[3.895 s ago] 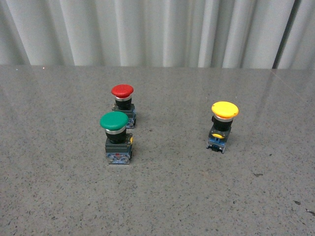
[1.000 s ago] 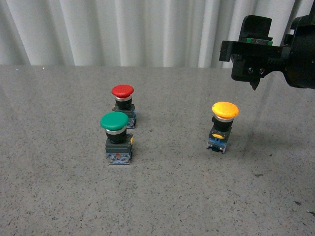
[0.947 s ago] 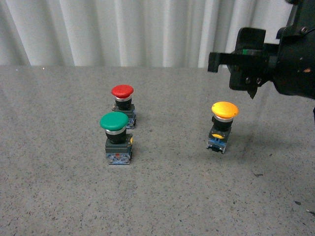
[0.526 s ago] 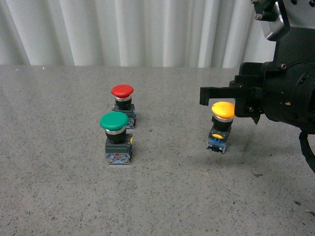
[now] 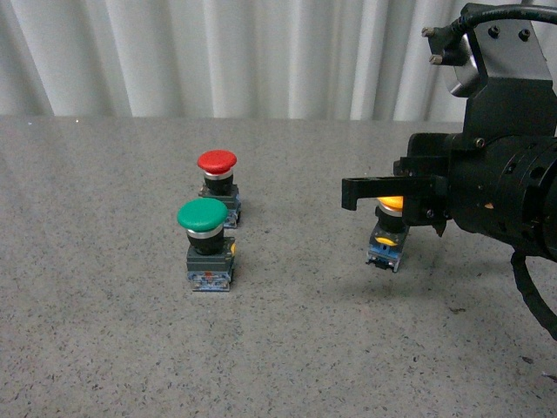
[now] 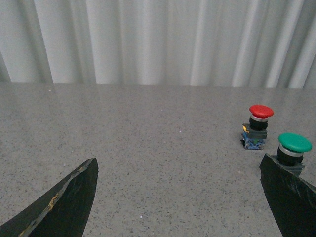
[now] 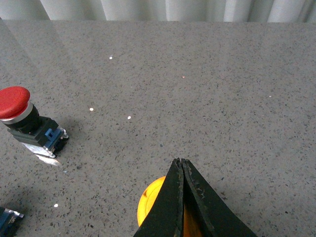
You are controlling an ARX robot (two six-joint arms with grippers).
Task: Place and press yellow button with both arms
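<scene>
Upright on grey speckled tabletop (image 5: 104, 340), right of centre in front view: yellow button (image 5: 388, 233), blue-grey block touching the surface, cap mostly hidden behind right gripper (image 7: 180, 165). Coming in from the right, just above the cap, with fingers lying level and pointing left past the button. In right wrist view, fingers (image 7: 197, 207) pressed together to a point, only a thin orange sliver between them, nothing clamped. Part of the yellow cap visible behind the tips. Contact between fingers and cap: cannot tell.

Seen in left wrist view only: left gripper (image 6: 177, 165), spread wide, two black fingers (image 6: 64, 202) far apart with bare tabletop between them.

Well to the left of the yellow one, both upright: green button (image 5: 204, 246) and red button (image 5: 218, 185), red just behind green, close together but apart. Both also caught in left wrist view, green partly hidden by one finger. Red also in right wrist view, tilted in that picture.

Behind the far table edge: white pleated curtain (image 5: 261, 52).
</scene>
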